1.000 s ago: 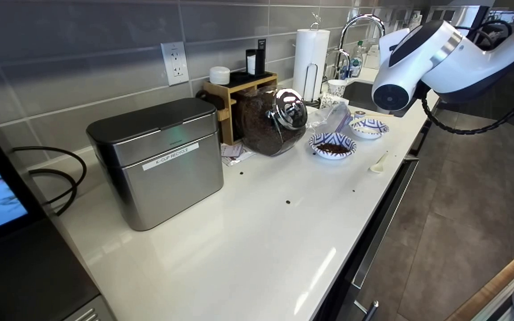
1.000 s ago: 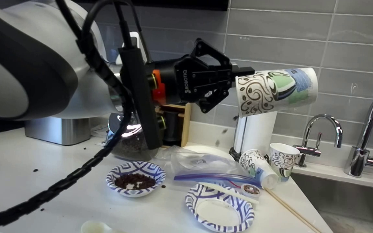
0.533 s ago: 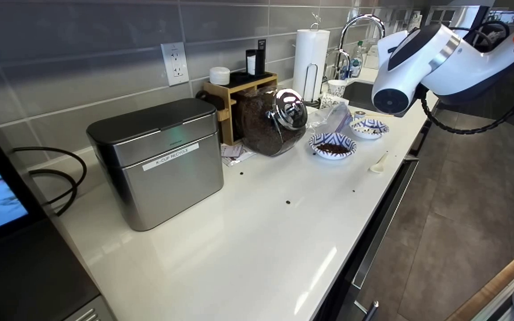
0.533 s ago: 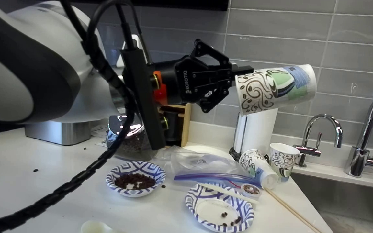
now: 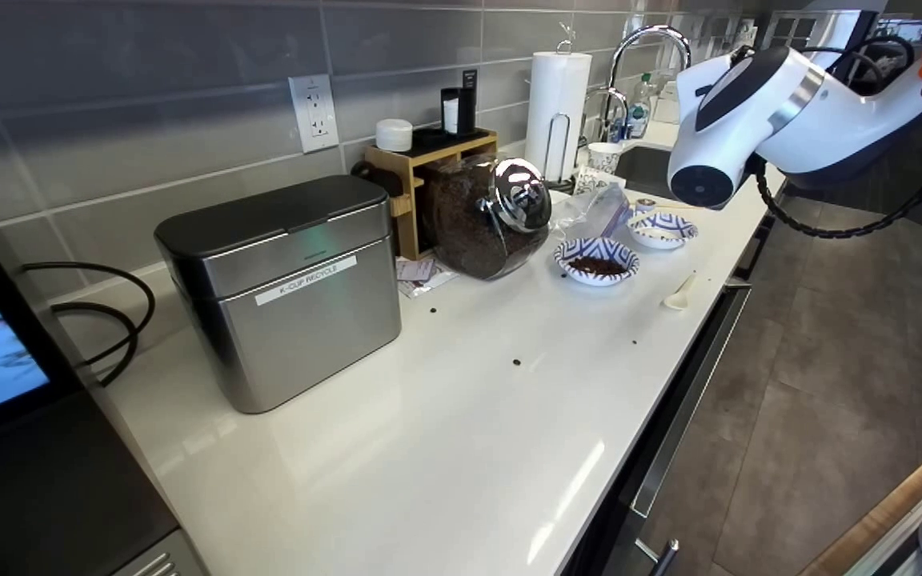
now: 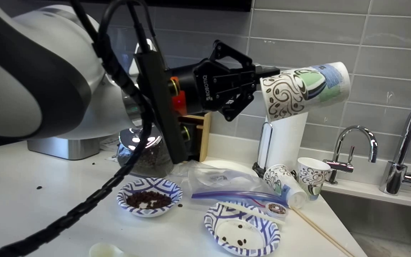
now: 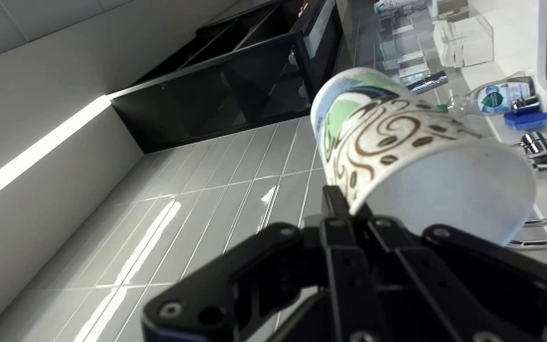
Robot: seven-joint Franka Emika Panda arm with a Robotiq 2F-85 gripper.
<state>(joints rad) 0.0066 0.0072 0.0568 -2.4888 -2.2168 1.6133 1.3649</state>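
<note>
While pinching a paper cup [image 6: 309, 89] by the rim, just ahead of the nearly closed gripper [image 7: 349, 209], seems to be pouring from a downward-tipped mouth. Probably calls next for steady tilt, with a patterned bowl [image 6: 212, 225] below holding a few dark beans [image 6: 240, 242]. Below and further back, shows another bowl [image 6: 171, 187] with a dark heap [image 6: 145, 197].
</note>
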